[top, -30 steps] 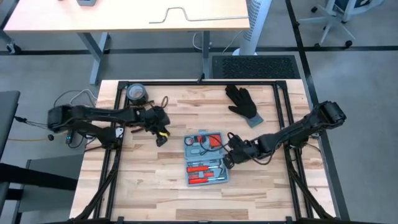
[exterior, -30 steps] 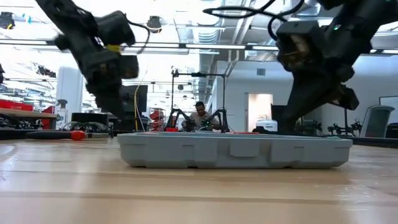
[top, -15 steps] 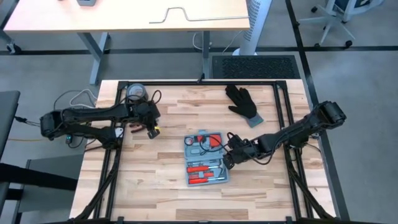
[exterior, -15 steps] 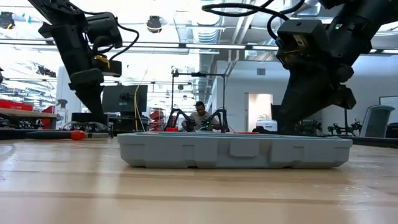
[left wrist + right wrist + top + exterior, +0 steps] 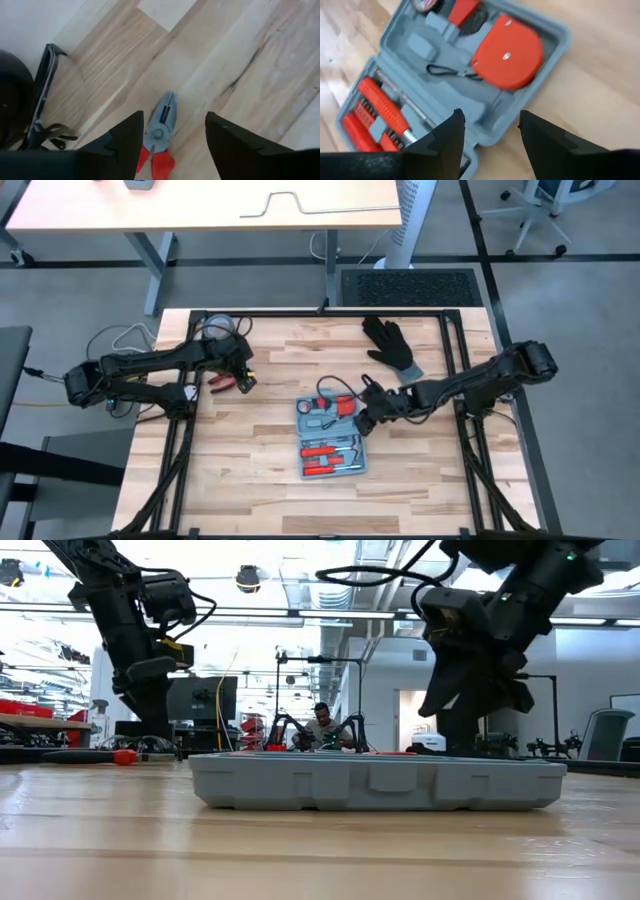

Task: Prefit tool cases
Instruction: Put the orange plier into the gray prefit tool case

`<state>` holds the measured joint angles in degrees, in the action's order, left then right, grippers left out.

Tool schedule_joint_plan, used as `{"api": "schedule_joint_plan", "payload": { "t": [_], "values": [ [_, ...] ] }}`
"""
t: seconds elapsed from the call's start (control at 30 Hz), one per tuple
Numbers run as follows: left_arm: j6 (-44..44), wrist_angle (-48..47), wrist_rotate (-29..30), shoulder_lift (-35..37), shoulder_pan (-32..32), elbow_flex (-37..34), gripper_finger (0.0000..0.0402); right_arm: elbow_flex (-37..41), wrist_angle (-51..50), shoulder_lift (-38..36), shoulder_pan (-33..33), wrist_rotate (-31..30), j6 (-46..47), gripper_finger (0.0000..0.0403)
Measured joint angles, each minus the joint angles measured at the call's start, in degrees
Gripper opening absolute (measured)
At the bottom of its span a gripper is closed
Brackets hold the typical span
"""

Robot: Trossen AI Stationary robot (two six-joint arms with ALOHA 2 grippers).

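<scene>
The table [image 5: 250, 480] is a pale wooden top of glued planks inside a black frame, standing on a grey floor; behind it stand a light desk [image 5: 200, 205] and a dark floor mat [image 5: 408, 284]. The low view looks across into a bright workshop with ceiling lights, where a person [image 5: 321, 727] sits far back. The case [image 5: 329, 434] lies open and flat near the middle of the table, a little toward the front edge, with a red tape measure [image 5: 507, 51] and red-handled screwdrivers [image 5: 380, 107] in its grey recesses. The right gripper [image 5: 368, 417] hangs just over the middle of the case's right side, fingers spread and pinching nothing. A black glove [image 5: 391, 346] lies near the rear edge, right of centre. The left gripper [image 5: 243, 381] is well apart from the case, near the rear left corner, fingers spread above red-handled pliers [image 5: 159, 135] that lie on the wood. A tape roll [image 5: 218, 329] sits in the rear left corner.
</scene>
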<state>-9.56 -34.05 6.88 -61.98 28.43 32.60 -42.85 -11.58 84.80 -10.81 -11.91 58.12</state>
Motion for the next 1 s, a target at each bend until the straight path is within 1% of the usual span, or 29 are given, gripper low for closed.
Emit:
{"api": "schedule_joint_plan", "payload": {
  "t": [0.1, 0.2, 0.37, 0.5, 0.63, 0.7, 0.77, 0.83, 0.93, 1.0],
  "values": [
    [1.79, 0.48, -0.22, -0.53, 0.78, 0.03, 0.0203, 0.0, -2.08, -1.6, 1.09, 0.05, -0.97, 0.0196],
    [2.75, 0.4, -0.66, -2.93, 1.59, 0.07, 0.0204, -0.02, -5.15, -3.67, 1.37, -0.49, -1.05, 0.0196],
    [2.46, 0.77, -2.52, -11.38, 2.94, 0.42, 0.0204, -0.02, -10.01, -6.81, -0.24, -4.07, 0.32, 0.0196],
    [4.96, -0.87, -3.06, -18.18, 3.49, 3.95, 0.0204, 0.0, -11.71, -7.95, -1.66, -4.96, 2.17, 0.0196],
    [9.05, -4.99, -3.81, -21.65, 4.01, 8.13, 0.0204, 0.0, -12.91, -8.36, -2.9, -5.39, 4.05, 0.0196],
    [11.58, -7.79, -3.79, -21.87, 4.22, 10.28, 0.0204, 0.0, -13.8, -8.38, -3.74, -5.96, 5.28, 0.0196],
    [12.19, -11.13, -4.05, -21.17, 4.72, 12.52, 0.0204, 0.0, -15.04, -8.38, -4.66, -6.57, 6.5, 0.0196],
    [13.19, -12.99, -6.0, -19.51, 5.54, 13.93, 0.0204, 0.0, -15.88, -8.38, -5.55, -7.66, 7.68, 0.0196],
    [13.46, -14.08, -7.05, -16.08, 6.65, 14.73, 0.0204, 0.0, -17.01, -8.38, -6.72, -9.11, 9.1, 0.0195],
    [14.31, -16.43, -7.18, -13.99, 7.77, 14.41, 0.0204, 0.0, -16.92, -8.4, -6.88, -9.37, 9.41, 0.0195]
  ]
}}
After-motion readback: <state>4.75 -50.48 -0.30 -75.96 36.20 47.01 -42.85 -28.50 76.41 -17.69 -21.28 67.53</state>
